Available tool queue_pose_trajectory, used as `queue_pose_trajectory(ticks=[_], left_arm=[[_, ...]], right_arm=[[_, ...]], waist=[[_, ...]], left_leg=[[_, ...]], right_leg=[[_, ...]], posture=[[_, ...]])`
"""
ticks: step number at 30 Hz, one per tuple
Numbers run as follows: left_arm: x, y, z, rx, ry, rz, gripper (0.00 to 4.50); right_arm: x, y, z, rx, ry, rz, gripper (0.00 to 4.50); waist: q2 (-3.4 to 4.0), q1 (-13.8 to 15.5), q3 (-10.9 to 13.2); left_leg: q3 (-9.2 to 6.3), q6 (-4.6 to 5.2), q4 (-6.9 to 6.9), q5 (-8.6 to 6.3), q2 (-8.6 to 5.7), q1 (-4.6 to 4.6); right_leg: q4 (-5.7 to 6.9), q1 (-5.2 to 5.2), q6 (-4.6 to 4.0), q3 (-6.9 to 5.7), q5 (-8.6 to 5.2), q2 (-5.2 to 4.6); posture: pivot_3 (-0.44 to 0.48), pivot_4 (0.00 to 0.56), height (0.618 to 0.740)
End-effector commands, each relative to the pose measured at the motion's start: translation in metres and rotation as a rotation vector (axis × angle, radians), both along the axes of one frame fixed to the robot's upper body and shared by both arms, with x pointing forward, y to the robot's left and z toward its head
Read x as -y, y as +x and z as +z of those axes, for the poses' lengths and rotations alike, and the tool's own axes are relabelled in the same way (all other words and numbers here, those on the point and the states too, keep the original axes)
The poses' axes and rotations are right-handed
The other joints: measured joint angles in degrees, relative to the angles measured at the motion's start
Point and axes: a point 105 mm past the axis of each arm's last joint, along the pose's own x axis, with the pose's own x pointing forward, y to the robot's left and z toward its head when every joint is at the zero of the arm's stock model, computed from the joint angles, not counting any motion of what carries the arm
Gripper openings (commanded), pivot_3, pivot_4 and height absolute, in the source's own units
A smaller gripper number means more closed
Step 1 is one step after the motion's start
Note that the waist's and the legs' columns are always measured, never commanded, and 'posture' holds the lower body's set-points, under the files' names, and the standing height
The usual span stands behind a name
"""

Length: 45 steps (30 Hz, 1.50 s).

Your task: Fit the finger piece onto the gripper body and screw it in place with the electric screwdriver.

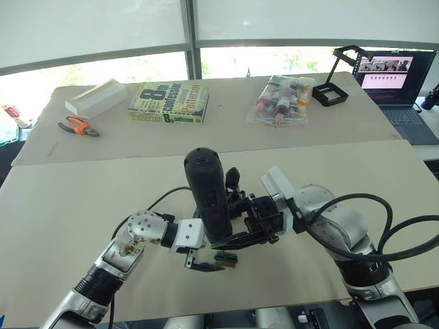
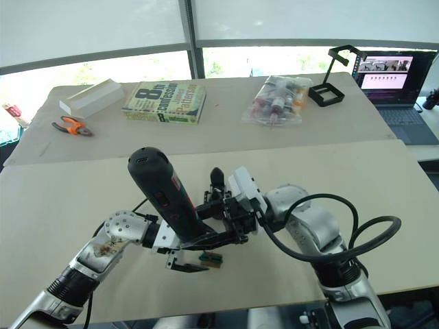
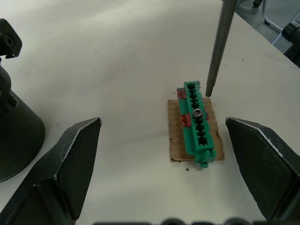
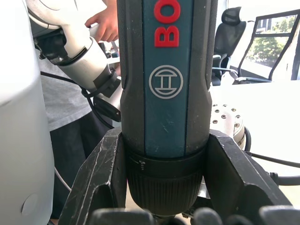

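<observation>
Right hand (image 4: 164, 187) is clamping the electric screwdriver (image 1: 208, 195) around its lower collar; both black fingers (image 4: 98, 183) are pressing against the barrel, one on each side. The screwdriver is standing nearly upright in that hand, leaning slightly, its butt end uppermost. A blue panel with red lettering and a round emblem is facing the right wrist camera.

The metal bit (image 3: 216, 51) is pointing down at the worktop (image 1: 62, 205). Its tip is hanging just above, or barely touching, one end of a small green block (image 3: 198, 123); contact cannot be confirmed. The block is lying on a brown card square (image 3: 176, 140), and a small metal screw head is sitting near the middle of the block.

Left hand (image 3: 164, 154) is hovering low over the worktop with its fingers (image 3: 65, 164) spread wide, holding nothing. The green block is lying between the two fingertips, closer to one of them and touching neither.

A dark rounded part (image 3: 16, 140) is being held above the worktop just outside the left hand's other finger. The gripper body (image 1: 233, 185) is sitting just behind the screwdriver, beside the right hand, its pointed finger sticking up. The finger piece cannot be picked out separately.

Well beyond both hands, a book (image 1: 169, 103), a white box (image 1: 96, 97), orange-handled pliers (image 1: 78, 127), and a clear bag of small bottles (image 1: 281, 99) are lying on the far worktop.
</observation>
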Motion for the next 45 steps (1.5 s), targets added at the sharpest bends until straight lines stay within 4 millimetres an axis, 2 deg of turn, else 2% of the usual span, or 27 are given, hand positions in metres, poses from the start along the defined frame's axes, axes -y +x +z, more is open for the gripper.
queue_pose_trajectory(ticks=[1, 14, 45], left_arm=[[0.0021, -0.0045, 0.0065, 0.017, -0.017, -0.025, 4.5], [0.0005, -0.0115, 0.004, 0.008, -0.008, -0.037, 4.5], [0.0021, -0.0076, 0.0053, 0.016, -0.011, -0.031, 4.5]], right_arm=[[-0.0007, -0.0044, 0.0098, 0.048, 0.045, 0.016, 1.89], [-0.0011, -0.0043, 0.0069, 0.047, 0.039, 0.018, 1.89], [-0.0003, -0.0033, 0.0017, 0.064, 0.022, 0.026, 1.89]], waist=[[0.0, 0.0, 0.0], [0.0, 0.0, 0.0], [0.0, 0.0, 0.0]], left_leg=[[0.0, 0.0, 0.0, 0.0, 0.0, 0.0], [0.0, 0.0, 0.0, 0.0, 0.0, 0.0], [0.0, 0.0, 0.0, 0.0, 0.0, 0.0]], right_leg=[[0.0, 0.0, 0.0, 0.0, 0.0, 0.0], [0.0, 0.0, 0.0, 0.0, 0.0, 0.01], [0.0, 0.0, 0.0, 0.0, 0.0, 0.01]], posture=[[0.0, 0.15, 0.74], [0.0, 0.15, 0.74], [0.0, 0.15, 0.74]])
